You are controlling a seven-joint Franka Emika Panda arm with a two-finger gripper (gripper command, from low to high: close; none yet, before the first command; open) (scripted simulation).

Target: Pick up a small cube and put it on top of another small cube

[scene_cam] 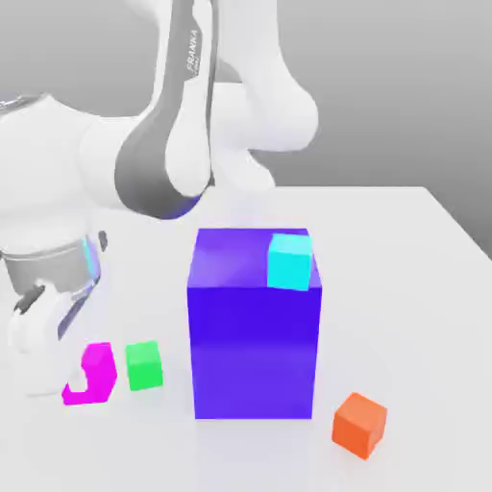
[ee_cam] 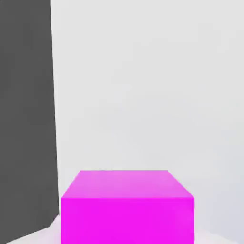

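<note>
Clutter around the two task cubes is light but close. The magenta cube (scene_cam: 96,370) sits on the white table (scene_cam: 423,288) toward the exterior view's left, partly covered by a white finger (scene_cam: 82,378) of the gripper (scene_cam: 67,380), which reaches down over it from the arm's hand above. The finger hides the cube's lower middle; whether the jaws are spread around the cube or pinching it, I cannot tell. In the hand view the magenta cube (ee_cam: 127,209) lies right under the camera, with bare pale table beyond it and a dark band along one side.

Just beside the magenta cube, on the exterior view's right, stands the green cube (scene_cam: 144,365), same size, with a narrow gap between them. It rests flat on the table, top face bare.

Near the green cube, further to the exterior view's right, rises the big purple-blue block (scene_cam: 252,336), far taller than either small cube. A cyan cube (scene_cam: 290,260) sits on its top, toward the right edge. An orange cube (scene_cam: 360,424) lies on the table near the block's lower right corner, well apart from the green cube. The arm's white and grey links loom above the block's left side.
</note>
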